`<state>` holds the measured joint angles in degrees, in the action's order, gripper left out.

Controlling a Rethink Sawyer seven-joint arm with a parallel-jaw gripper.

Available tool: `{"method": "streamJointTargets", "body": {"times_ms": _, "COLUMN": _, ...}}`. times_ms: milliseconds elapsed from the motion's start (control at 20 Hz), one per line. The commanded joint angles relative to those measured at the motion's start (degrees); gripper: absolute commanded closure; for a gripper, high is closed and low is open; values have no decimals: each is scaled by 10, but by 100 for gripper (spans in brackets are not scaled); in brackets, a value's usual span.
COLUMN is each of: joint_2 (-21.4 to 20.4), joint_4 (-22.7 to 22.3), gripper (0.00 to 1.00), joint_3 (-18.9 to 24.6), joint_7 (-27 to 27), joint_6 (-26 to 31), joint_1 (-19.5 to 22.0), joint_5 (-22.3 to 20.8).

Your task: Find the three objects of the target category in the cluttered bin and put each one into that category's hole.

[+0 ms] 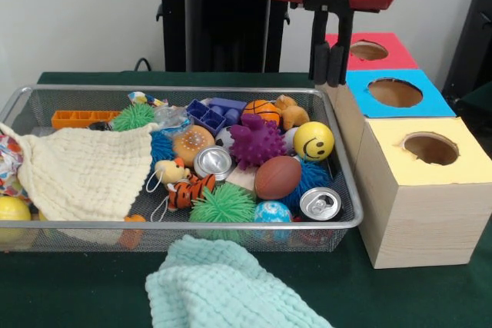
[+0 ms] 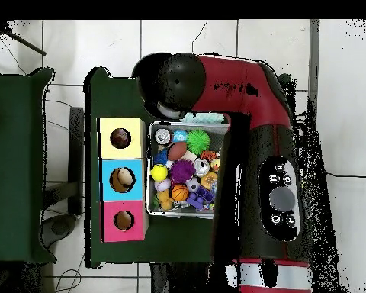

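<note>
The wire-mesh bin (image 1: 231, 226) is full of toys. A white bag with coloured dots (image 1: 9, 160) peeks out at the bin's left end, partly under the cream waffle cloth (image 1: 88, 170). Another crumpled dotted piece (image 1: 146, 100) lies at the far rim; I cannot tell whether it is a bag. The yellow-topped hole (image 1: 430, 148) is in the nearest wooden box, right of the bin. My gripper (image 1: 330, 74) hangs shut and empty above the bin's near right corner, beside the yellow-topped box. In the overhead view the arm (image 2: 216, 80) hides the gripper and part of the bin (image 2: 187, 214).
The red-topped box (image 1: 400, 55) stands behind the blue one. A mint-green waffle cloth (image 1: 223, 289) lies on the table in front of the bin. The bin holds balls, two cans (image 1: 320, 203), spiky toys, a yellow smiley ball (image 1: 314, 140) and an orange tray (image 1: 81, 118).
</note>
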<state>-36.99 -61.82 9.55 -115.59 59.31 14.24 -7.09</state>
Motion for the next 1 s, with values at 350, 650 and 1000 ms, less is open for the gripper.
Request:
{"method": "streamJointTargets", "body": {"times_ms": 350, "joint_2": 37, "joint_4": -15, "gripper": 100, "joint_3": 39, "joint_7": 119, "joint_6": 70, "joint_1": 15, "joint_5": -39}}
{"method": "streamJointTargets", "body": {"times_ms": 650, "joint_2": 39, "joint_4": -11, "gripper": 100, "joint_3": 40, "joint_7": 118, "joint_6": 63, "joint_1": 15, "joint_5": -42}}
{"method": "streamJointTargets", "body": {"times_ms": 1000, "joint_2": 67, "joint_4": 32, "gripper": 100, "joint_3": 48, "joint_7": 134, "joint_6": 82, "joint_1": 12, "joint_5": -50}}
